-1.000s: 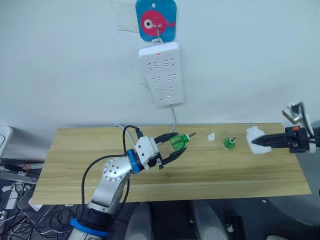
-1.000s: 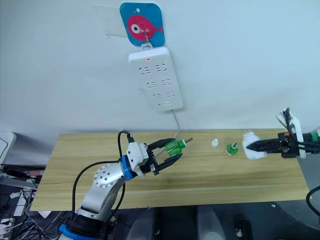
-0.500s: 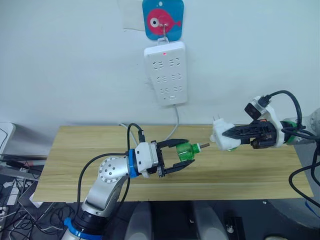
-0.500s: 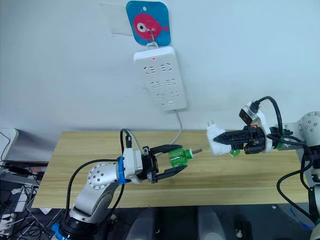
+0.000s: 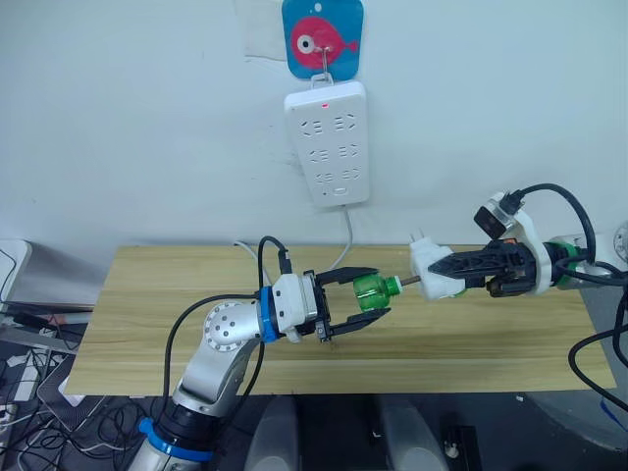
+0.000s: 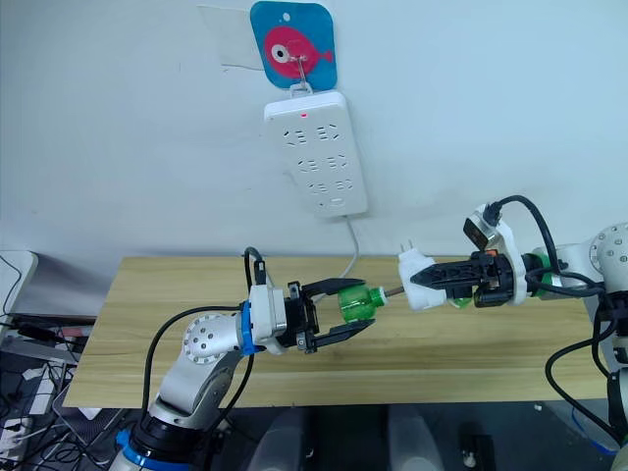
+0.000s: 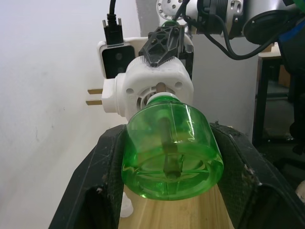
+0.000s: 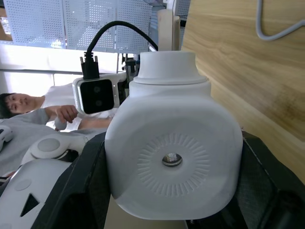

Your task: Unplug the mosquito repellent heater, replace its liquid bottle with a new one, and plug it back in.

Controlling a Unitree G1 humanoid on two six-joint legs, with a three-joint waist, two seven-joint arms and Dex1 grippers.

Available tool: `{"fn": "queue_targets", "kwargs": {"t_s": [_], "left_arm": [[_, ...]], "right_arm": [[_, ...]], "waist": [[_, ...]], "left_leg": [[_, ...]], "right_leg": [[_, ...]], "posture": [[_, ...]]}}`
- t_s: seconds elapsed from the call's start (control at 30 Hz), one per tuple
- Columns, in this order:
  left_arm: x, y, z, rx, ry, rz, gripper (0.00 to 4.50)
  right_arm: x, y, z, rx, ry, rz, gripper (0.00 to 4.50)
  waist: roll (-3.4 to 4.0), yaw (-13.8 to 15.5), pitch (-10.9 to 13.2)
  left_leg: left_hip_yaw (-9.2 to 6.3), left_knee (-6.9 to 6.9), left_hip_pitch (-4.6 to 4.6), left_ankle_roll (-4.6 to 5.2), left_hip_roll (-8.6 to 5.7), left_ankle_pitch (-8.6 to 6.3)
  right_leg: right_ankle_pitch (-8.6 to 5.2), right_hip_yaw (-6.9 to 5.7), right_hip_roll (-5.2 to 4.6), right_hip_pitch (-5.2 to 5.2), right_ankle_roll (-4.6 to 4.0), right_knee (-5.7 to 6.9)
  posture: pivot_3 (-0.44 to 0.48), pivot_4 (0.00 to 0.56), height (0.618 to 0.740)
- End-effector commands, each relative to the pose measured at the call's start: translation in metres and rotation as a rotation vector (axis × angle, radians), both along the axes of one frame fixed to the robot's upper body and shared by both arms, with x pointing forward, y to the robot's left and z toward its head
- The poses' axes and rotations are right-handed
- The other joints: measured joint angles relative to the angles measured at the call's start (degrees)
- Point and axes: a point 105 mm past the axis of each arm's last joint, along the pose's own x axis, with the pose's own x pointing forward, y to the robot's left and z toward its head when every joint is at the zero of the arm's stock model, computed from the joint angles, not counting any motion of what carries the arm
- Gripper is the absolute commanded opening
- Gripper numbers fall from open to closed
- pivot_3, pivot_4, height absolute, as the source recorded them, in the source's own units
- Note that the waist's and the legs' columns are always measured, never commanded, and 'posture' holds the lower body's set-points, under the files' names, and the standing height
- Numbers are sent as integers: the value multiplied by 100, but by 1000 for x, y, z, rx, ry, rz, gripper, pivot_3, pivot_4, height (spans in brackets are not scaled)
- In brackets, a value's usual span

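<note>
Heater (image 5: 433, 272) clamped in right end effector (image 5: 461, 266); bottle's wick tip meeting it

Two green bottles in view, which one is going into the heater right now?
The green bottle held in the left gripper, its wick tip at the mosquito repellent heater in the right gripper. The other green bottle is mostly hidden behind the heater.

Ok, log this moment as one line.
left gripper: holds green bottle | right gripper: holds heater | wick tip at heater socket | heater unplugged, above table
</note>
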Motion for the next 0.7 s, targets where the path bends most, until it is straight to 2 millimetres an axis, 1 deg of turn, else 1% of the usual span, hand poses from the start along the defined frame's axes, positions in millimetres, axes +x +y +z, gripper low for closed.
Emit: {"fn": "queue_targets", "kwargs": {"t_s": [0.03,0.23,0.5,0.7], "left_arm": [[-4,-4,7,-14,-45,-26,2257],[-2,-4,7,-14,-49,-23,2257],[-5,-3,5,-9,-46,-30,2257],[-3,0,6,-7,-57,-20,2257]], "right_arm": [[-9,4,12,41,-32,46,2982],[-9,4,18,62,-29,44,2982],[-7,1,23,74,-26,25,2982],[-5,-4,23,71,-24,1,2982]], "waist": [[0,0,0],[0,1,0],[0,-2,0],[0,-3,0]], "left_leg": [[0,0,0,0,0,0],[1,0,0,0,0,0],[1,0,0,1,0,0],[2,0,-1,1,0,-1]], "right_leg": [[0,0,0,0,0,0],[0,1,0,0,0,0],[0,1,0,0,0,-1],[0,1,1,0,1,-2]], "posture": [[-39,283,740],[-40,286,740],[-46,283,740],[-48,282,740]]}}
